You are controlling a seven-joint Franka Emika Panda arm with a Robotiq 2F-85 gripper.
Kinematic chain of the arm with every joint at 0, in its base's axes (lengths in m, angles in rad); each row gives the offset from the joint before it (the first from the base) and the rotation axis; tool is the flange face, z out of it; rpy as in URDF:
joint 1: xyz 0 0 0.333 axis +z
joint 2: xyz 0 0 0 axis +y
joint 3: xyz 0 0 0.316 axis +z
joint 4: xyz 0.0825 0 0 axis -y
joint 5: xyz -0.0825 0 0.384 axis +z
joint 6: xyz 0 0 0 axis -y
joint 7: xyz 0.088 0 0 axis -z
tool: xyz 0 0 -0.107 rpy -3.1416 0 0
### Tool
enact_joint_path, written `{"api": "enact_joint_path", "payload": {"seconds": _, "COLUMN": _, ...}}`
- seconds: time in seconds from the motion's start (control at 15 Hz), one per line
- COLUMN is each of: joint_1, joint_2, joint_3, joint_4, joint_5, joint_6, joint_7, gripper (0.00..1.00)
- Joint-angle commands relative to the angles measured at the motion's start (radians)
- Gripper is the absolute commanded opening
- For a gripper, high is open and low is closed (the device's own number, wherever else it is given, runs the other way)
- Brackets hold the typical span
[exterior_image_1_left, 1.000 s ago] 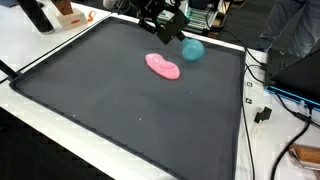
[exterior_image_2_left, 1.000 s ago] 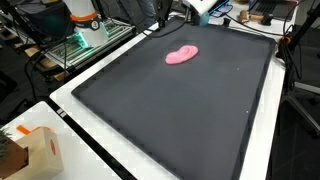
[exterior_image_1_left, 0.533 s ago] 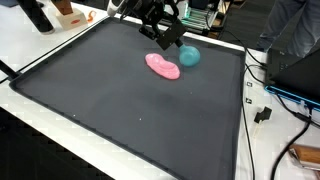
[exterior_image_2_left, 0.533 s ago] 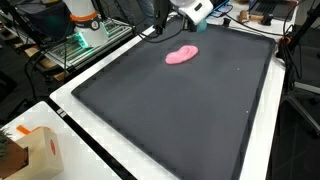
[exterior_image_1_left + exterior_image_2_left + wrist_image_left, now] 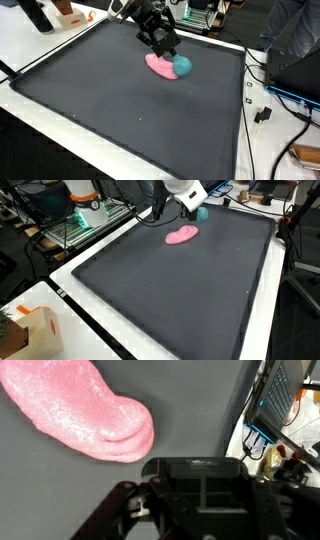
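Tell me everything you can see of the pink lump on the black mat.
The pink lump is a long, rounded blob with no hard edges, soft-looking like putty or foam. In the wrist view its surface is finely grainy and slightly sparkly, and a crease splits one end into two lobes. It lies flat on the black mat. A teal ball is held in the air by the gripper, clear of the lump. The gripper hangs close above; it does not touch the lump.
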Motion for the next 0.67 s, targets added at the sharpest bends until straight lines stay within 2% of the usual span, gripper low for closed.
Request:
{"api": "enact_joint_path", "payload": {"seconds": 0.0, "joint_1": 0.003, "joint_2": -0.009, "joint_3": 0.007, "joint_4": -0.039, "joint_5": 0.048, "joint_6": 0.058, "joint_7": -0.025, "gripper": 0.35}}
{"api": "enact_joint_path", "payload": {"seconds": 0.6, "joint_1": 0.007, "joint_2": 0.004, "joint_3": 0.017, "joint_4": -0.06, "joint_5": 0.107, "joint_6": 0.102, "joint_7": -0.026, "gripper": 0.35}}
